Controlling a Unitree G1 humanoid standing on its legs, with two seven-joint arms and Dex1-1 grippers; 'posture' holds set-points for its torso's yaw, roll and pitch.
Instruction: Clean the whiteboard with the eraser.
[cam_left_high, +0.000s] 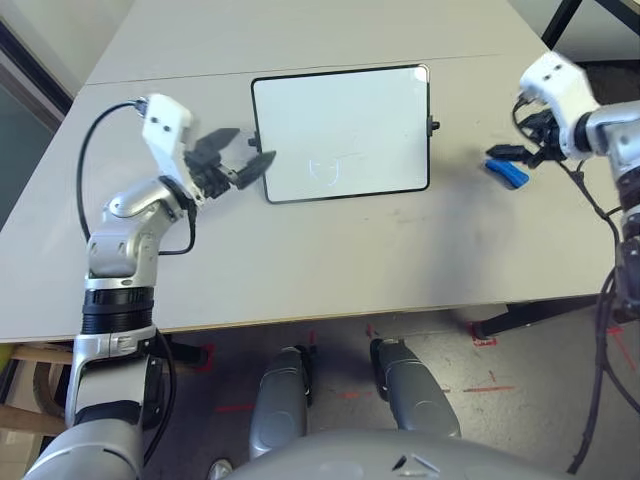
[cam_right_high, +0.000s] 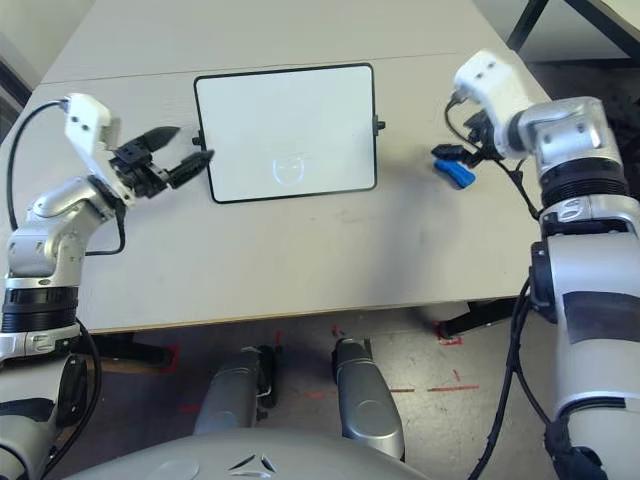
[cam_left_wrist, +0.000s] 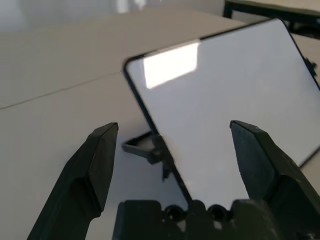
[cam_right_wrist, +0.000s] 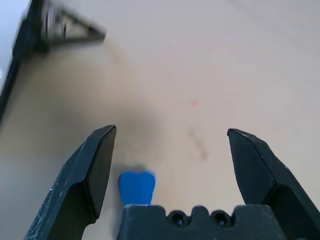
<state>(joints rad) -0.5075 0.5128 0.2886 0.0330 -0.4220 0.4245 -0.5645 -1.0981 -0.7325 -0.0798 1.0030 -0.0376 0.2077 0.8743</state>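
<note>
Now, from my head camera, the whiteboard (cam_left_high: 341, 133) lies flat on the worktop (cam_left_high: 330, 260) ahead of me, nearly bare apart from a faint reflection low in its middle. My left gripper (cam_left_high: 245, 158) sits at the board's left edge with its fingers spread apart, one toward the frame's side and one toward the near corner (placed, I judge, to steady the board rather than to lift it). Off to the right, well apart from the board, the blue eraser (cam_left_high: 508, 174) lies on the worktop just beside and under my right gripper (cam_left_high: 520, 152), which hangs over it.

Looking along my left wrist, both black fingers (cam_left_wrist: 95, 170) stand wide, and the board's black frame with its small side knob (cam_left_wrist: 150, 147) runs up between them. Nothing is clamped; the edge is only lined up between the fingers, and the white surface reflects a bright patch of light.

Through my right wrist camera the fingers (cam_right_wrist: 97, 170) are equally wide, with the eraser's blue end (cam_right_wrist: 137, 187) showing low between them, nearer one finger than the other, resting on the worktop and not gripped. The board's side edge sits far off at the picture's edge. With the board almost clear, I take the wiping to be about done.
</note>
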